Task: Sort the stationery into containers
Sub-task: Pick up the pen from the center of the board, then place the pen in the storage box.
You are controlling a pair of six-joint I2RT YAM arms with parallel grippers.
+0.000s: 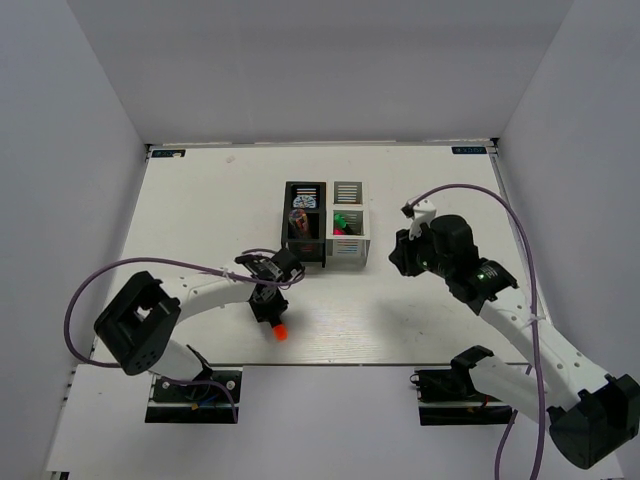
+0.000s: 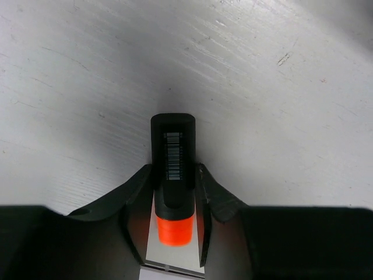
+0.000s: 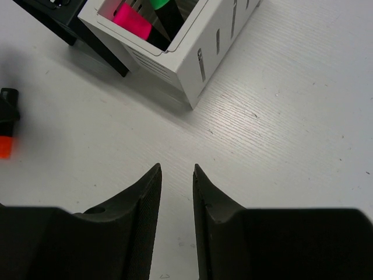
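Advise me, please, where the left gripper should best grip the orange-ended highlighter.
Take the orange-ended highlighter by its black barrel, just ahead of the orange end, coming from above with a finger on each long side. Those sides are straight and parallel, and the left gripper flanks them that way now.

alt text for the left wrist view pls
The left gripper is shut on a stubby black highlighter, with its orange end toward the camera and a barcode label facing the lens. The white table lies behind it.
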